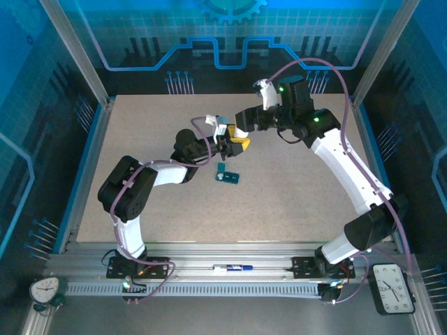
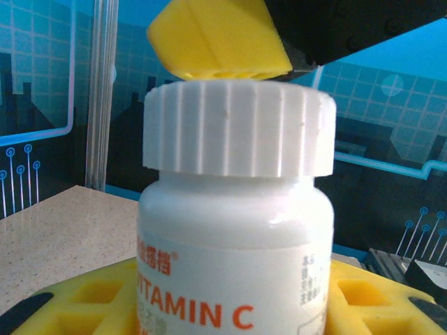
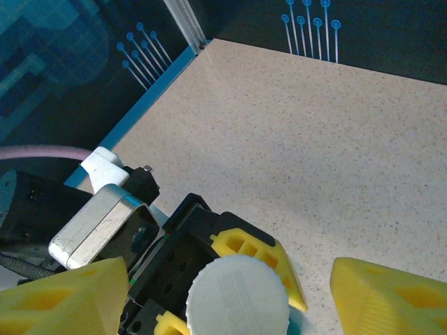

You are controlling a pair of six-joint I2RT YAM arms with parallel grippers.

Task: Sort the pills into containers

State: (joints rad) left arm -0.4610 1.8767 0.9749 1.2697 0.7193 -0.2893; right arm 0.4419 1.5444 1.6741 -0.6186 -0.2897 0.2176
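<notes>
Pill box [image 1: 228, 177] sits on open table [image 1: 300, 206]; our left pincer [image 1: 225, 146] grips the VITAMIN C bottle [image 2: 234, 244], right pincer [image 3: 227, 271] gapes wide.

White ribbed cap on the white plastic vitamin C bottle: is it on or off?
On. In the left wrist view the white ribbed cap sits level on the neck of the white plastic vitamin C bottle.

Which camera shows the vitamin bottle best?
Left wrist: the bottle is close up, with its ribbed white cap and VITAMIN C label readable. Right wrist looks down on the cap's top. In top external it is tiny and hard to make out.
</notes>
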